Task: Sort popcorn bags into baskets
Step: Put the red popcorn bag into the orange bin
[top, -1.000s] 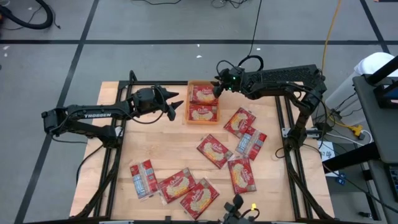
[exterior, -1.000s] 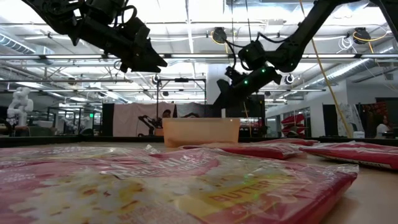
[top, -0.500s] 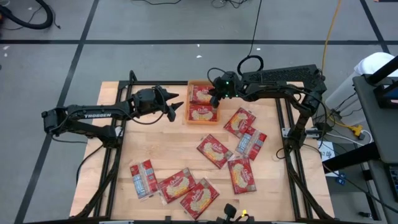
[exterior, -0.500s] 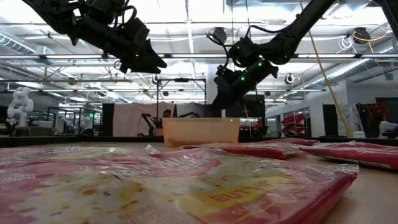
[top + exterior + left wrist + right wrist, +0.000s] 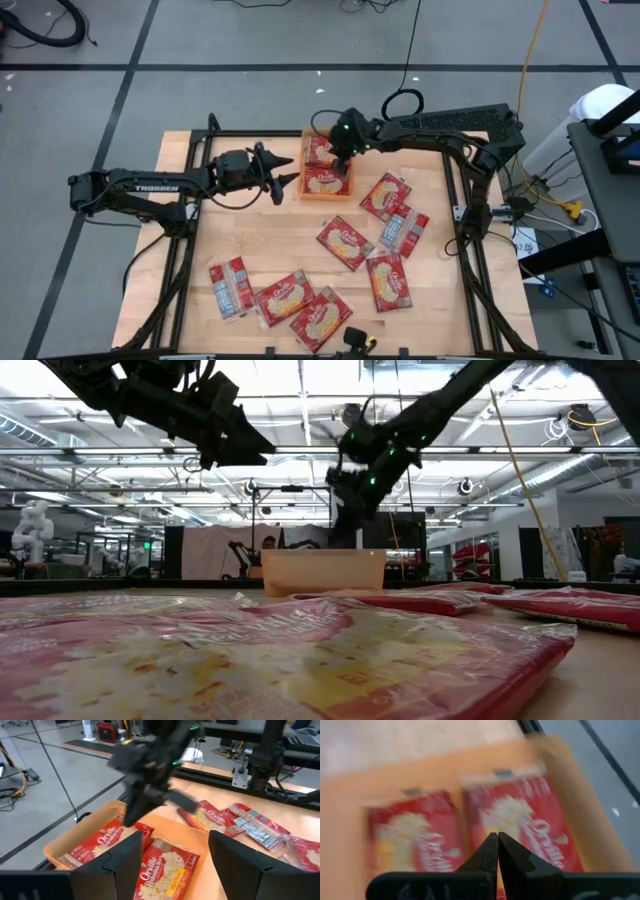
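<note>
The orange tray [image 5: 327,194] sat near the far edge of the wooden worktop [image 5: 260,240], about in the middle, with two red popcorn bags [image 5: 325,181] lying flat inside it side by side, picture side up. The right pincer [image 5: 338,163] hung right over the tray, fingers pinched fully together and holding nothing; its wrist view showed the two dark fingertips [image 5: 496,851] meeting over the right-hand bag in the tray. The left pincer [image 5: 283,172] was just beside the tray on the left arm's side, up off the worktop, fingers partly open and empty, pointing at the tray. In the left wrist view you could see the tray's wall [image 5: 95,827], both bags in it and the right arm blurred above them. The rest of the bags were loose on the worktop: four to the right of and nearer than the tray [image 5: 345,243], one of those with its whitish back up [image 5: 402,228], and a clump of three near the front edge [image 5: 285,298], one more back-side-up [image 5: 229,288]. From the low view a bag [image 5: 300,660] filled the foreground, tray [image 5: 323,571] behind it.
</note>
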